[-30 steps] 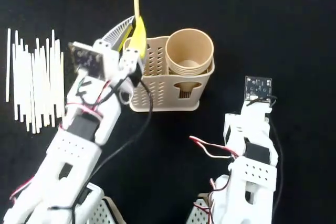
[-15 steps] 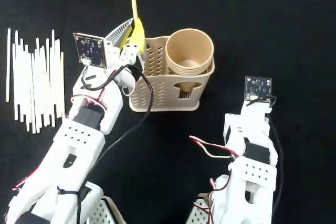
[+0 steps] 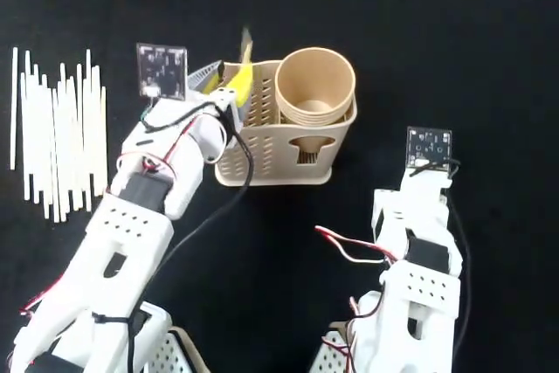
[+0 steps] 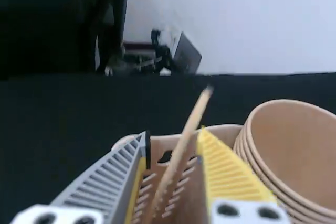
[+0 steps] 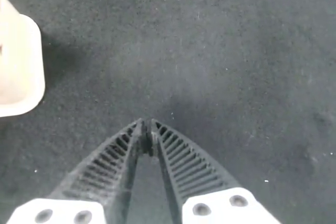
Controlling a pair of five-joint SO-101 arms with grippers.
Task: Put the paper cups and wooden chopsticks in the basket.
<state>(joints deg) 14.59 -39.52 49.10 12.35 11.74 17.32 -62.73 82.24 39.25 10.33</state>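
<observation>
A beige perforated basket (image 3: 262, 155) stands mid-table with a stack of paper cups (image 3: 314, 85) in its right compartment. My left gripper (image 3: 229, 83) hovers over the left compartment, jaws open. One wooden chopstick (image 3: 245, 45) stands loose between them, tilted, its lower end inside the basket. In the left wrist view the chopstick (image 4: 181, 148) leans between the grey and yellow fingers with a gap on each side, beside the cups (image 4: 294, 150). Several loose chopsticks (image 3: 57, 128) lie at the far left. My right gripper (image 5: 146, 127) is shut and empty over bare cloth, right of the basket.
Black cloth covers the table (image 3: 489, 58). A corner of the basket (image 5: 18, 72) shows in the right wrist view. The right arm (image 3: 419, 216) sits at the front right, apart from the basket. Clutter lies beyond the table's far edge.
The left gripper has opened and tipped over the basket. The chopstick that stuck up high from its jaws has slid down into the left compartment. The right arm has not moved.
</observation>
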